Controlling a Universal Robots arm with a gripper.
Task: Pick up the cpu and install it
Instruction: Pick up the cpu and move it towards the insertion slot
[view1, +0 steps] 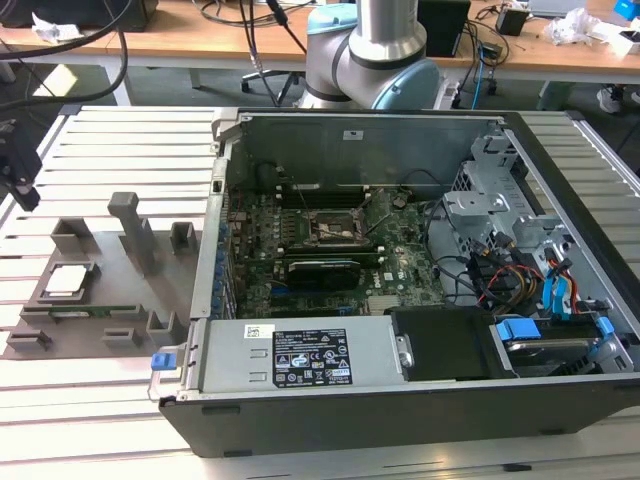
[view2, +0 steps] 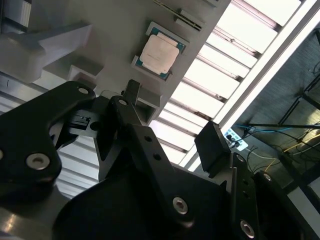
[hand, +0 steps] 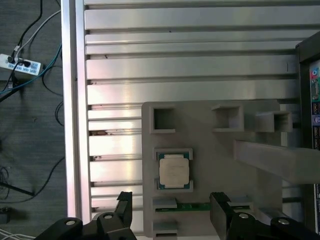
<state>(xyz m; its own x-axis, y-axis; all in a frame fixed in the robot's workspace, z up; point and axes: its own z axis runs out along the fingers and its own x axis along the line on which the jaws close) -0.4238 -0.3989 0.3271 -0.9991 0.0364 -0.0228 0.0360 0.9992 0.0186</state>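
The cpu (view1: 62, 282), a small silvery square chip, lies flat in a recess of the grey fixture (view1: 110, 300) at the exterior view's left. It also appears in both wrist views: cpu (hand: 174, 170), cpu (view2: 159, 51). My gripper (view1: 22, 180) hangs in the air above the table's edge, beyond the fixture and apart from the chip. Its black fingers (hand: 220, 207) stand wide apart, so the gripper (hand: 172, 206) is open and holds nothing. The motherboard socket (view1: 335, 228) sits inside the open computer case (view1: 400, 410).
A long black expansion card (view1: 322, 268) lies just in front of the socket. A power supply (view1: 300, 355) and drive bays (view1: 540, 300) occupy the case's near side. Tall grey posts (view1: 135, 230) rise from the fixture. A power strip (hand: 20, 65) and cables lie on the floor.
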